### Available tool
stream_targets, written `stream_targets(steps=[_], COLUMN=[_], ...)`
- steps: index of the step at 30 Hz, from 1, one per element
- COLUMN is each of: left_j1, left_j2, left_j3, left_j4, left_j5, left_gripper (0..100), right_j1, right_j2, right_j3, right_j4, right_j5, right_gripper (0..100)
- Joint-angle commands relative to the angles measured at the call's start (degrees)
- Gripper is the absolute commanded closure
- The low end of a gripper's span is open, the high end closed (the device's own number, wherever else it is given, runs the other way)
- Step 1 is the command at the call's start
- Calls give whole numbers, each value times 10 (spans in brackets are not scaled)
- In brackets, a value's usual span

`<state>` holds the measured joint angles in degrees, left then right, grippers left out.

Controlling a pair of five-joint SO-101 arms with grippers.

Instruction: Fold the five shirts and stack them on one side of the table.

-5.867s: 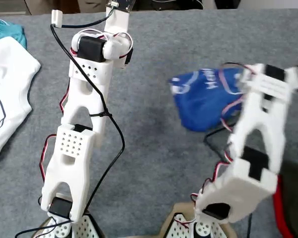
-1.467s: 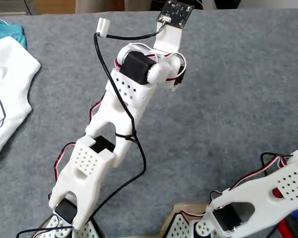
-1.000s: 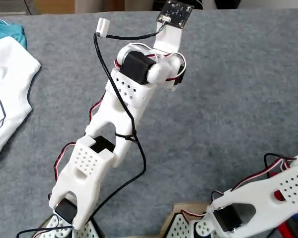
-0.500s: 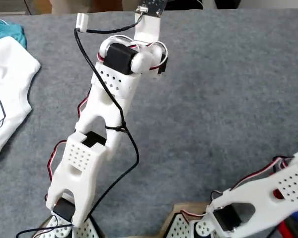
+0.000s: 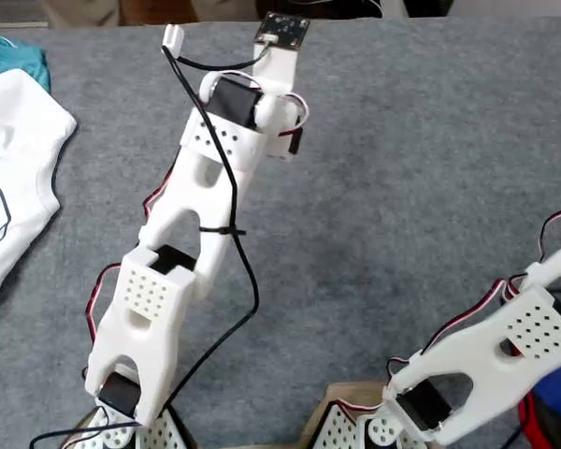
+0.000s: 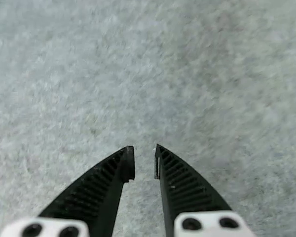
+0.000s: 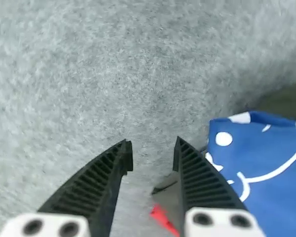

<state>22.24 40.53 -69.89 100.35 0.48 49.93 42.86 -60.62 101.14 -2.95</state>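
High view: two empty grippers over the grey table [image 5: 421, 159], shirts lying at the table's edges.

The left arm [image 5: 192, 206] stretches toward the table's far edge. Its left gripper [image 6: 144, 163] hangs above bare felt, jaws a narrow slit apart and holding nothing. The right arm [image 5: 491, 351] lies low over the table's near right corner. Its right gripper [image 7: 152, 148] has its jaws a little wider, also empty, just beside a crumpled blue shirt [image 7: 266, 163] with a white print too folded to read. A white shirt [image 5: 14, 150] lies spread at the table's left edge, and its black graphic is cut off, with no legible writing. A teal shirt [image 5: 14, 58] is bunched at the table's far left corner, touching the white one.
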Motion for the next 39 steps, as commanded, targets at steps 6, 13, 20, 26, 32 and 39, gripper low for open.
stream_targets(steps=[6, 13, 20, 26, 32, 39], left_j1=[-51, -77, -80, -80, -81, -82], left_j2=[-34, -34, -33, -32, -18, 16], left_j3=[1, 1, 2, 2, 2, 0], left_j4=[5, 5, 4, 4, 4, 4], left_j5=[-1, -1, -2, -2, -2, -2], left_gripper=[911, 911, 911, 911, 911, 912], right_j1=[36, 95, 124, 107, 94, 100], right_j2=[-3, -3, 11, 52, 77, 107], right_j3=[-34, -36, -13, -10, -48, -85], right_j4=[10, 10, 9, 6, 5, 5], right_j5=[120, 186, 244, 258, 257, 278], right_gripper=[853, 853, 853, 853, 853, 853])
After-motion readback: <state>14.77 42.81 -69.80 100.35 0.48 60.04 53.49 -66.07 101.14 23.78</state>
